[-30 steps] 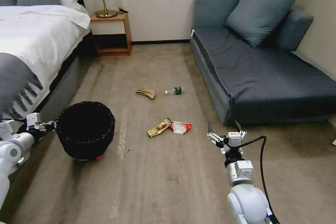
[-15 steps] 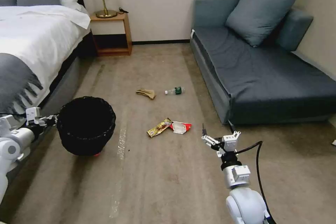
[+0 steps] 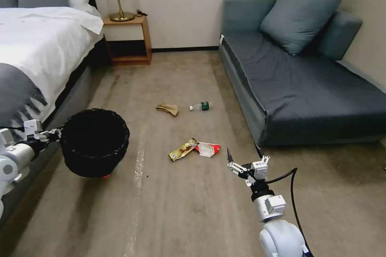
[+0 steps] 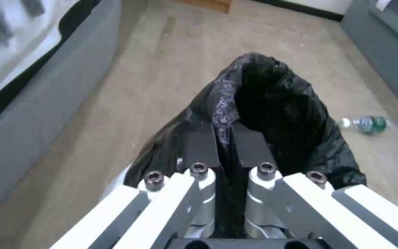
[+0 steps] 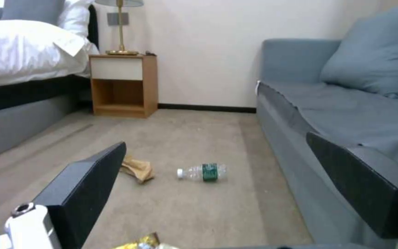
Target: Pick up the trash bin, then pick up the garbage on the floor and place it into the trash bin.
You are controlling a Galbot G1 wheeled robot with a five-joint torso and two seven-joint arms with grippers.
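Observation:
The trash bin (image 3: 94, 142), lined with a crinkly black bag, hangs just off the carpet at the left beside the bed. My left gripper (image 3: 50, 133) is shut on its rim; the left wrist view shows the pads pinching the bag's edge (image 4: 222, 133). My right gripper (image 3: 243, 153) is open and low over the floor, a little right of and nearer than the gold-brown wrapper (image 3: 183, 149) and the red-and-white packet (image 3: 208, 148). Farther off lie the crumpled tan paper (image 3: 168, 108) and the clear bottle (image 3: 201, 106) with a green label. Between its fingers (image 5: 84, 193), the right wrist view shows the bottle (image 5: 204, 172) and paper (image 5: 136, 168).
A bed (image 3: 36, 48) runs along the left and a blue-grey sofa (image 3: 305, 84) along the right. A wooden nightstand (image 3: 128, 38) with a brass lamp stands at the back wall. Open carpet lies between bed and sofa.
My left arm has carried the bin slightly left and up. The right gripper has come down and to the left, closer to the wrapper and packet, still open.

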